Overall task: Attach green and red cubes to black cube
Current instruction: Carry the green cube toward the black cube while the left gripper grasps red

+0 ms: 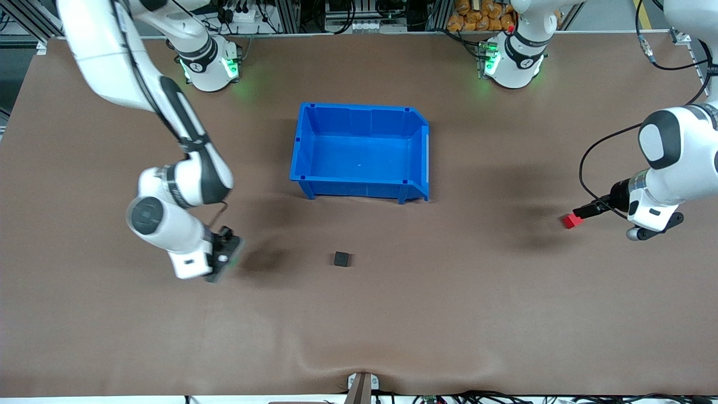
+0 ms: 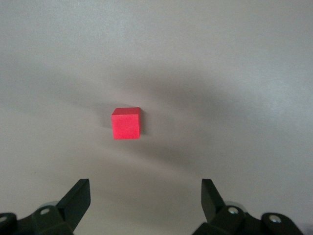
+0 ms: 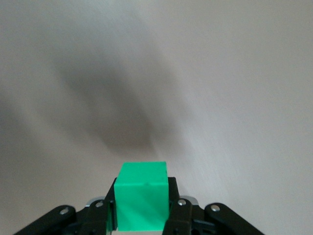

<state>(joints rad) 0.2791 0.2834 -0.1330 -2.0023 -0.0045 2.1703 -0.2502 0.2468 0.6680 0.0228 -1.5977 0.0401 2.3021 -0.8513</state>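
Brown matte tabletop is carrying a blue plastic bin at frame centre and a small black cube below it. Right gripper is clenching the bright green cube at frame lower left; left gripper is hovering released by the small red cube at frame right.

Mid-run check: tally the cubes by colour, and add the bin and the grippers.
Green cube, held in the right gripper: 1
Red cube, on the table, left gripper open near it: 1
Black cube, nearer the front camera than the bin: 1
Blue bin: 1
Grippers: 2
Total: 6
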